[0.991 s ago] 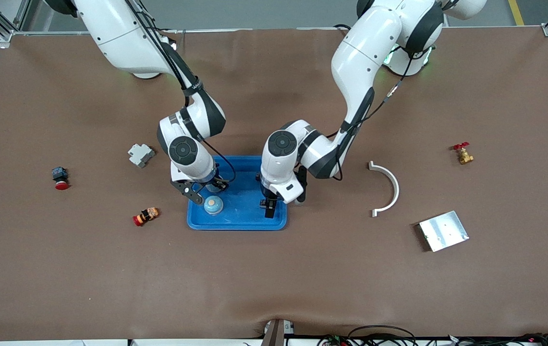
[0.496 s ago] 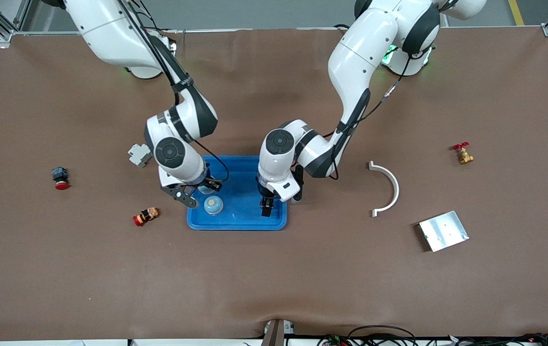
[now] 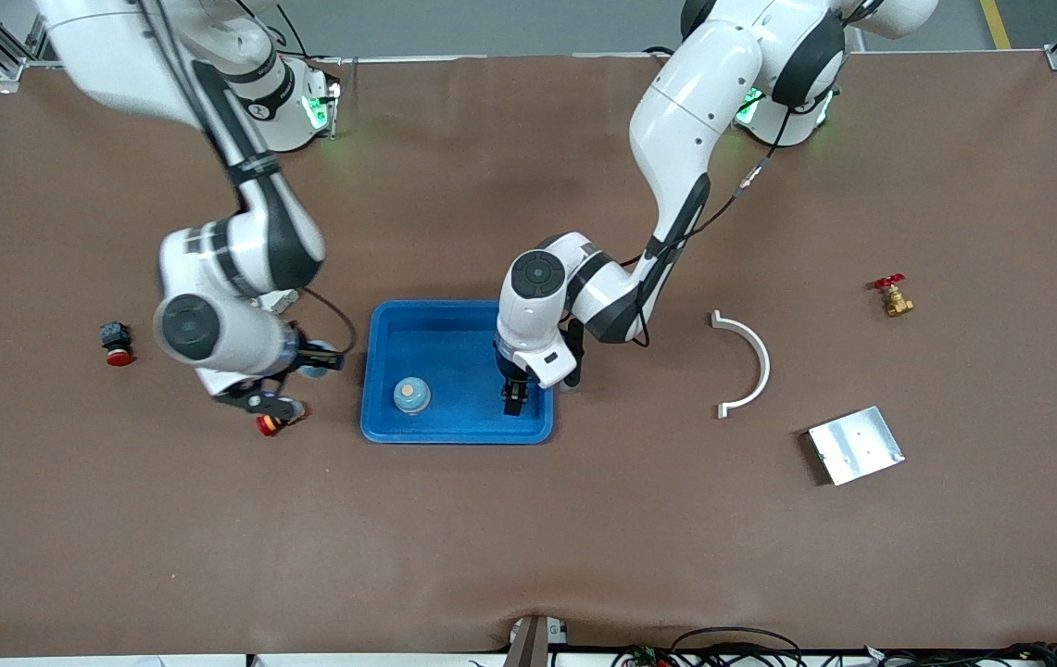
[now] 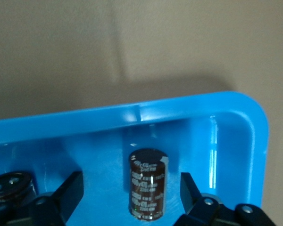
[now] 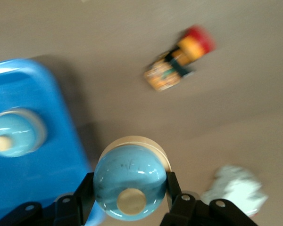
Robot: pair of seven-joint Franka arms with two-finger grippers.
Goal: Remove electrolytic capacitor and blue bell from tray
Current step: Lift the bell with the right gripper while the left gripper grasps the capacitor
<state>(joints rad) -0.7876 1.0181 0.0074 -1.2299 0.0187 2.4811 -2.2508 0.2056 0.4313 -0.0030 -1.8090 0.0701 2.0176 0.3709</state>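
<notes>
Metal plate (image 3: 855, 445) lies nearest the front camera, toward the left arm's end of the table (image 3: 528, 537). A little farther off, the red-and-orange push-button switch (image 3: 267, 424) lies on the table beside the blue tray (image 3: 457, 429), toward the right arm's end.

Right gripper (image 3: 292, 363) hangs over the table just outside the tray, above that switch. Jaws pinch a pale blue bell (image 5: 130, 182) with a tan knob; the bell is clear of the table. A second bell (image 3: 411, 395) of the same kind stands upright in the tray, in the nearer corner toward the right arm's end.

Left gripper (image 3: 514, 396) is low inside the tray, at the end toward the left arm. Jaws spread, one either side of the brown capacitor (image 4: 147, 183), neither touching it. Capacitor lies on its side on the tray floor.

White curved bracket (image 3: 748, 364) lies between tray and plate. Black-and-red button (image 3: 115, 343) sits toward the right arm's end. Brass valve (image 3: 893, 295) with red handle lies farthest, toward the left arm's end.
</notes>
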